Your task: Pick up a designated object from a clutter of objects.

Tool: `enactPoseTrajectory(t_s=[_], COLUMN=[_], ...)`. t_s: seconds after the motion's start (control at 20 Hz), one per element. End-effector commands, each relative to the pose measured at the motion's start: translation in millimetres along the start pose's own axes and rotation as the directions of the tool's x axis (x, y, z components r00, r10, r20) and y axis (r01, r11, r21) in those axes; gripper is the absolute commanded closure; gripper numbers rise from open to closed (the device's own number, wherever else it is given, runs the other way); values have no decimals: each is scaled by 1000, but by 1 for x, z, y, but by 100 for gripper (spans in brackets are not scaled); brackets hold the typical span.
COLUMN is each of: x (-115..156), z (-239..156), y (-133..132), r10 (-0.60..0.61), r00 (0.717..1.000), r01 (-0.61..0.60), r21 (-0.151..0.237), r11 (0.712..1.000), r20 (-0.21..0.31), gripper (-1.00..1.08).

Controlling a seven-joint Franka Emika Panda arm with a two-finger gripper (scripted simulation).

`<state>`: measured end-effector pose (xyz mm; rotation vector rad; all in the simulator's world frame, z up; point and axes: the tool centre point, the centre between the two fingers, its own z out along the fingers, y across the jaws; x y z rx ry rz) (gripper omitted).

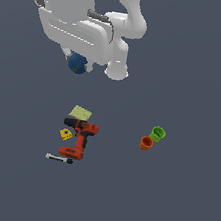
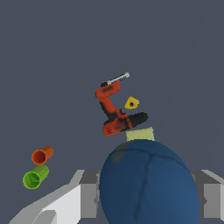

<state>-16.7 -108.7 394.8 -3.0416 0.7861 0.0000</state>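
My gripper (image 1: 78, 66) is shut on the dark blue ball (image 1: 77, 63) and holds it high above the grey floor, well clear of the other things. In the wrist view the ball (image 2: 146, 183) fills the space between the two grey fingers (image 2: 87, 194). Below lie the red-and-black power drill (image 1: 79, 138), the pale yellow-green card (image 1: 80, 112), the small yellow block (image 1: 65, 134) and the thin grey tool (image 1: 59, 158). The orange cup (image 1: 146, 143) and green cup (image 1: 157, 134) lie together toward the exterior view's right.
The white arm (image 1: 82, 17) fills the upper part of the exterior view. In the wrist view the drill (image 2: 116, 113), yellow block (image 2: 131, 103), grey tool (image 2: 117, 79), orange cup (image 2: 41, 155) and green cup (image 2: 35, 176) show on the grey floor (image 2: 57, 65).
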Motion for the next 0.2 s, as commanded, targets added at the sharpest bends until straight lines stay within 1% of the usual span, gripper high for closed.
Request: enactPoseTrajectory(t_s=[0.0,0.15], x=[1,1], z=[-1,0], y=[0,-1], r10=[-1,-1], r00=[1000,1000], r01=[1,1], r21=[0,0], r11=[1000,1000], r20=[0,0], gripper=[108,108])
